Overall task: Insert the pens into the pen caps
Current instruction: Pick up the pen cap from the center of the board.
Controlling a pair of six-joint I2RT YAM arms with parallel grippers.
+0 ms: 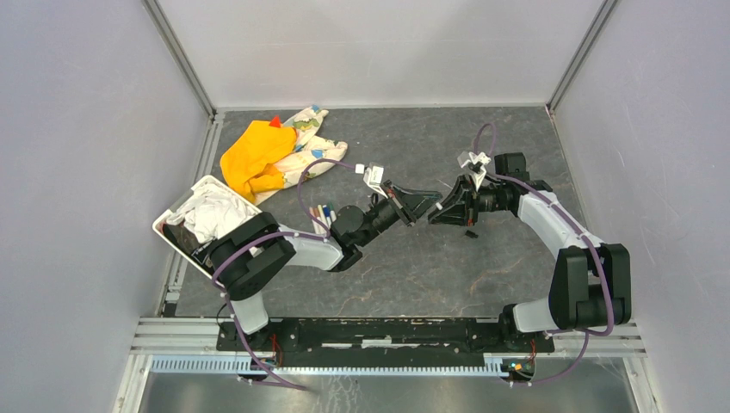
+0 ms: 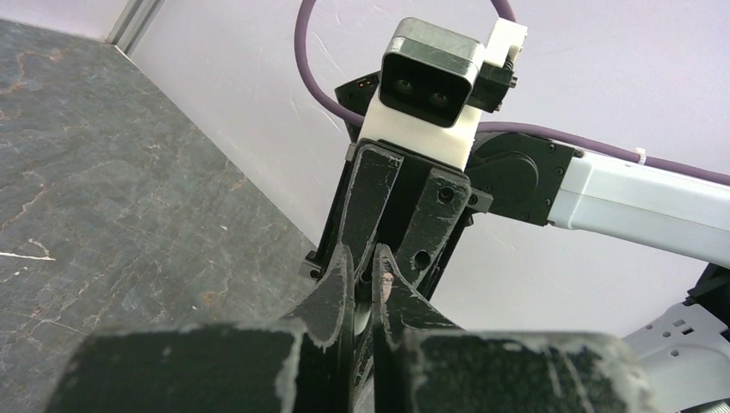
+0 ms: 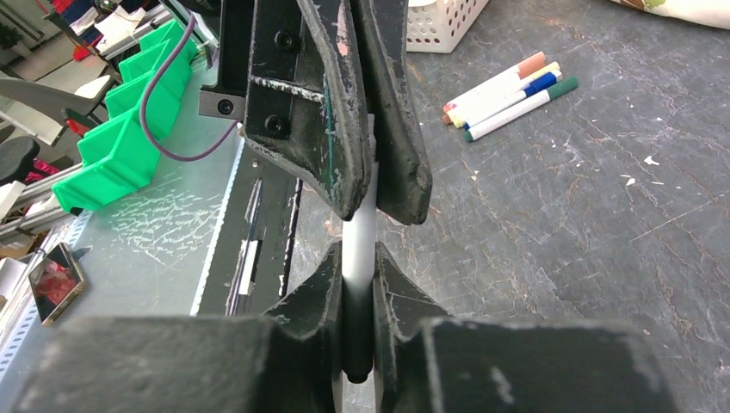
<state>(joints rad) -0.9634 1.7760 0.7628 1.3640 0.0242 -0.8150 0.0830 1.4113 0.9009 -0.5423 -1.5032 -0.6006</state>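
Note:
My two grippers meet tip to tip above the middle of the mat, the left gripper (image 1: 426,206) facing the right gripper (image 1: 441,209). A white-barrelled pen (image 3: 360,234) bridges them. In the right wrist view my right gripper (image 3: 359,258) is shut on its near end, which looks dark inside the jaws; I cannot tell whether that is a pen cap. The left gripper (image 3: 379,206) pinches the far end. In the left wrist view the left gripper (image 2: 363,258) is shut with only a sliver showing between the fingers. A small black piece (image 1: 470,233) lies on the mat below the right gripper.
Several capped pens (image 1: 323,214) lie side by side on the mat left of the grippers, with brown, yellow, blue and green caps (image 3: 508,93). A white basket (image 1: 176,225) of cloth sits at the left edge. Orange cloth (image 1: 254,155) and patterned cloth (image 1: 314,142) lie at the back left.

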